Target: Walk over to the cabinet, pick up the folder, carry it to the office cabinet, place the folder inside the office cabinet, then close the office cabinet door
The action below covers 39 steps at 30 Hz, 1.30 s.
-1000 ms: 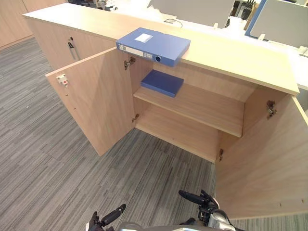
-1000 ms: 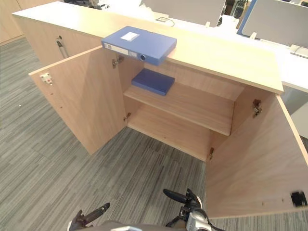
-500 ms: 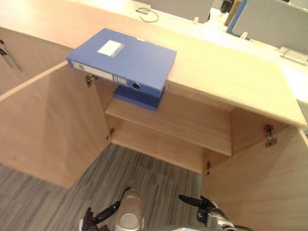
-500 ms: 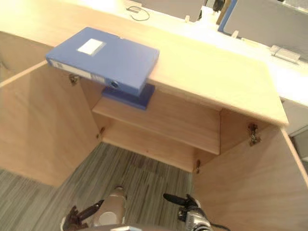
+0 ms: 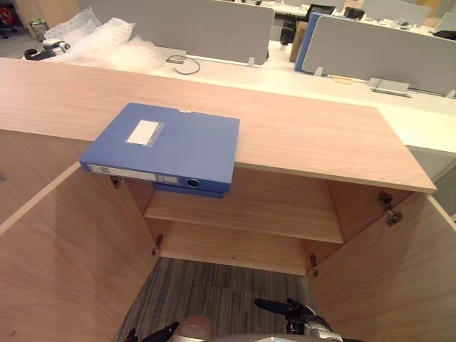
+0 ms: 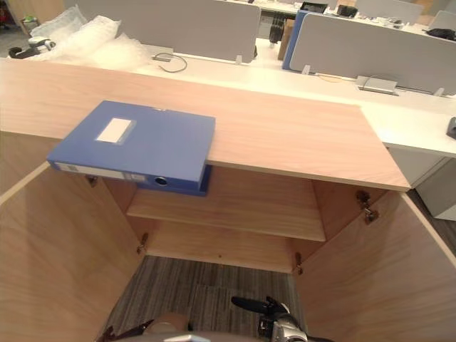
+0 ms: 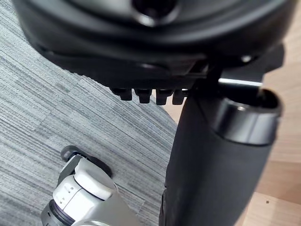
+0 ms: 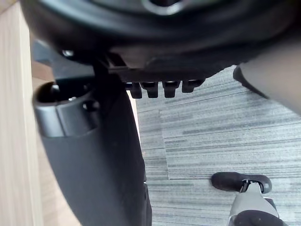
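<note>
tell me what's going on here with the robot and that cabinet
The robot faces an open wooden cabinet, with its left door and right door swung wide. A blue folder lies flat on the cabinet top, its near edge overhanging the opening, and nothing touches it. A second blue folder lies on the shelf just beneath, mostly hidden. The left hand and right hand hang low, relaxed and empty. The pick-up is not yet begun.

Blue folder, pale wood cabinet, grey striped carpet
</note>
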### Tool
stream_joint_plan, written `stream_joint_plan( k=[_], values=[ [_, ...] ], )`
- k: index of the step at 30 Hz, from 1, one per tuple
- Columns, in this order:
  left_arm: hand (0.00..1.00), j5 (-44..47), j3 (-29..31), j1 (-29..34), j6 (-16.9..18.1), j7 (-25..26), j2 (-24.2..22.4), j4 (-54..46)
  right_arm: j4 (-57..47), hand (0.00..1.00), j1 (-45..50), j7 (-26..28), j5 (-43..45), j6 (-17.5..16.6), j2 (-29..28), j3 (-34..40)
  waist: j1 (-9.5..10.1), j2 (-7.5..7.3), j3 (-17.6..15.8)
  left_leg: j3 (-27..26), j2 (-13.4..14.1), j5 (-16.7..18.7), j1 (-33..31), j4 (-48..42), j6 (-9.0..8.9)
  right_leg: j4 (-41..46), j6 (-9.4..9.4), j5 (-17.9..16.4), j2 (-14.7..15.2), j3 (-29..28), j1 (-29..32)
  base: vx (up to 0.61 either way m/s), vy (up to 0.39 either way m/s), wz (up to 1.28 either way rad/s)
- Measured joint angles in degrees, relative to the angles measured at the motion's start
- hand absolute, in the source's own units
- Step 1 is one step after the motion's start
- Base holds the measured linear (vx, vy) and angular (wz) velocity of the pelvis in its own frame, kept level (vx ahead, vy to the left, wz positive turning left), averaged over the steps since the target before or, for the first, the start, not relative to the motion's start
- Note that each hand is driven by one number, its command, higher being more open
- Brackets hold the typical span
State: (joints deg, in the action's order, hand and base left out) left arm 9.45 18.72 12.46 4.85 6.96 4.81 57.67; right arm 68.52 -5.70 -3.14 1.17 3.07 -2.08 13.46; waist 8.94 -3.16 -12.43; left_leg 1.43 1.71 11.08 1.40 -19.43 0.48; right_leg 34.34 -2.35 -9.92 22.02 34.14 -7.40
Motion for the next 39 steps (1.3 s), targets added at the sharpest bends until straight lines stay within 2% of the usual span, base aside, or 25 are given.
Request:
stream_joint_plan(
  k=[1,2,3,4,7,10,13,15,16,18,19,20,22,26,28,30,33,39],
  values=[
    [1.0,0.0,-0.4,-0.1,0.0,-0.1,-0.1,0.0,-0.3,1.0,-0.1,0.1,0.1,-0.1,0.1,-1.3,-0.08,-0.34,-0.2,0.1,0.4,-0.1,0.0,0.0,-0.91,-3.8,-0.39,-0.6,-2.8,-0.9,1.7,-0.04,-0.218,-0.03],
    [1.0,0.1,-0.4,-0.1,0.0,-0.1,-0.1,0.1,-0.3,1.0,0.0,0.1,0.1,-0.1,0.1,-1.5,-0.28,-0.52,-0.1,0.5,0.4,0.0,-0.1,-0.2,-1.5,-5.1,-0.1,-1.1,-3.4,-0.9,1.4,-0.01,-0.225,0.05],
    [1.0,0.1,-0.3,0.0,0.1,-0.5,0.0,0.1,-0.3,1.0,0.4,0.1,0.1,-0.1,0.2,-1.2,-0.16,-0.76,0.4,1.0,0.3,0.0,-0.2,0.0,-2.22,-8.7,-1.4,-1.9,-5.0,-1.9,0.0,0.03,-0.205,0.08],
    [1.0,0.3,-0.3,-0.1,0.1,-0.7,-0.5,0.0,-0.4,1.0,0.5,0.0,0.1,-0.1,0.4,-1.1,-0.11,-0.67,0.6,1.7,0.6,-0.6,-0.3,1.5,-2.78,-11.4,-1.72,-2.1,-6.2,-0.9,-0.6,0.03,-0.209,0.06],
    [1.0,3.5,-0.4,-0.3,0.1,-1.2,-1.1,-0.2,-2.8,1.0,2.4,-0.1,0.1,0.0,0.6,-0.9,-0.24,-0.21,0.7,2.6,0.5,-2.9,-0.4,5.4,-3.66,-14.6,-2.41,-2.5,-7.0,1.2,-0.7,0.03,-0.19,0.1],
    [1.0,9.7,-1.1,0.2,0.1,-2.2,-1.7,-1.6,-4.3,1.0,3.5,-0.1,0.1,0.1,0.5,-0.6,-0.14,0.03,0.9,3.3,0.3,-3.4,-0.1,6.3,-3.92,-14.3,-2.41,-2.5,-6.8,2.0,-1.0,0.05,-0.072,0.16],
    [1.0,22.1,-6.5,2.9,0.0,-4.4,-2.0,-10.7,-5.6,1.0,4.7,0.1,0.1,0.2,0.4,-0.7,0.16,-0.56,1.0,4.8,-0.5,-3.7,-0.2,6.3,-3.78,-12.6,-2.62,-2.7,-5.4,3.9,-1.5,0.04,0.003,0.33],
    [1.0,31.9,-9.9,6.0,-0.6,-6.7,-3.0,-21.6,-6.0,1.0,5.3,0.5,0.1,0.3,0.2,-1.2,0.52,-1.44,1.5,5.9,-1.6,-3.7,-0.5,6.2,-3.69,-10.8,-2.65,-2.7,-3.8,5.3,-1.6,0.03,0.053,0.34],
    [1.0,37.7,-12.3,9.1,-0.6,-7.5,-3.2,-31.8,-6.0,1.0,5.4,0.9,-0.1,0.5,-0.2,-2.3,0.98,-1.99,1.7,6.4,-2.2,-3.5,-0.7,6.1,-3.44,-9.6,-2.65,-2.7,-2.9,6.0,-1.6,0.03,0.046,0.26],
    [1.0,42.7,-14.5,11.5,-0.5,-7.6,-3.8,-41.4,-6.0,1.0,5.6,1.4,-1.0,0.7,-0.5,-4.9,1.41,-2.57,2.1,7.1,-2.6,-3.3,-1.0,5.8,-3.11,-8.6,-2.63,-2.7,-2.2,7.1,-1.6,0.02,0.028,0.23],
    [1.0,44.7,-16.1,13.0,-0.4,-7.7,-4.3,-49.8,-6.3,1.0,6.3,1.7,-1.2,0.7,-0.8,-7.1,2.06,-2.91,2.3,7.6,-2.9,-2.7,-1.5,5.3,-3.1,-7.4,-2.58,-2.6,-1.6,8.2,-1.7,0.01,0.011,0.2],
    [1.0,44.7,-16.3,13.1,-0.4,-7.8,-4.4,-51.3,-6.5,1.0,6.4,1.7,-1.2,0.7,-0.8,-7.5,2.2,-2.92,2.3,7.8,-3.0,-2.6,-1.6,5.2,-3.06,-7.2,-2.49,-2.6,-1.5,8.3,-1.7,0.02,0.004,0.32],
    [1.0,40.7,-15.9,13.7,0.3,-7.1,-5.2,-62.3,-7.9,1.0,6.8,1.9,-1.2,0.7,-1.4,-8.4,2.86,-2.7,2.3,10.2,-3.4,-2.3,-2.3,4.4,-2.58,-4.5,-1.4,-1.9,-0.5,10.1,-1.9,0.04,-0.008,0.46],
    [1.0,30.4,-11.9,13.7,1.8,-3.1,-5.5,-68.5,-8.3,1.0,7.2,1.6,-1.0,1.3,-1.6,-8.4,3.55,-2.47,2.5,12.6,-4.1,-2.2,-2.5,3.9,-2.29,-2.1,-1.03,-1.7,0.7,12.1,-2.7,0.07,-0.022,0.41],
    [1.0,22.3,-8.1,14.1,1.9,1.4,-6.4,-70.6,-9.3,1.0,7.9,1.3,-1.0,1.8,-1.7,-8.1,3.81,-2.84,3.4,13.9,-4.6,-2.1,-2.6,3.5,-2.23,-1.3,-0.93,-1.6,1.1,13.3,-2.9,0.12,-0.039,0.37],
    [1.0,18.0,-6.4,14.5,1.9,4.0,-7.7,-72.2,-9.4,1.0,8.2,0.7,-0.9,2.0,-1.9,-7.8,4.29,-2.78,3.4,14.7,-4.8,-2.1,-2.8,3.3,-2.24,-1.0,-0.92,-1.6,1.3,14.1,-3.3,0.12,-0.067,0.28],
    [1.0,8.9,-6.1,16.6,1.9,8.0,-10.9,-77.0,-9.9,1.0,9.1,0.0,-0.9,2.1,-1.9,-7.8,5.46,-2.97,3.9,15.1,-5.2,-1.8,-2.7,3.2,-2.29,-0.6,-0.92,-1.6,1.7,14.3,-3.7,0.06,-0.058,0.17],
    [1.0,-0.5,-6.4,17.5,1.9,12.4,-11.8,-85.9,-10.6,1.0,9.3,-1.3,-0.7,2.2,-2.0,-7.8,5.77,-3.83,5.5,15.2,-5.1,-1.3,-2.5,3.1,-2.85,-0.4,-0.92,-1.6,1.7,14.3,-3.9,0.03,-0.092,0.01]
  ],
)
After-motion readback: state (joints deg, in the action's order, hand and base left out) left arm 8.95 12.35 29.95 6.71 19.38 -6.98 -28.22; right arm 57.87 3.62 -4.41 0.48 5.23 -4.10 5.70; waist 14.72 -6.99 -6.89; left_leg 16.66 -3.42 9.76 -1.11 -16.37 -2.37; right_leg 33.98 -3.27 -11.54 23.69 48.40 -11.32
